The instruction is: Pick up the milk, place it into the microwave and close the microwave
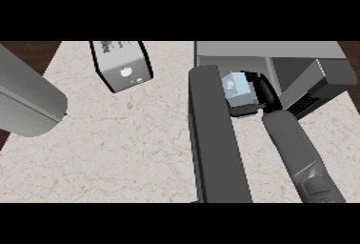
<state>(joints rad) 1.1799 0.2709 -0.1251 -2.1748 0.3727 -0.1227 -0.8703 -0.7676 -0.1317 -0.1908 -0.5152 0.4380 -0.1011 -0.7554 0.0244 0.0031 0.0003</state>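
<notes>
Small pale-blue milk carton (235, 90) held at the mouth of the grey box-shaped microwave (232, 51), just past the inner face of its open dark grey door (215, 138). Right robot hand (262, 93), black, curled round the carton from the right, thumb and fingers wrapping its sides and partly hiding it; carton tilted a little, carried clear of the beige speckled stone surface (119, 143). Door swung wide toward the viewer, standing edge-on, probably so that the forearm can pass beside it into the cavity. Grip from the side, likely chosen to keep the carton's base free for setting down inside. Placement not yet finished, judging by the closed grip; release and then closing the door left to do. Left robot hand not visible; only a broad grey forearm (25, 100) at the left edge, well apart from the action. White and grey slab-shaped device with a small logo (125, 64) lying on the surface at upper left, untouched, no part of the job.
</notes>
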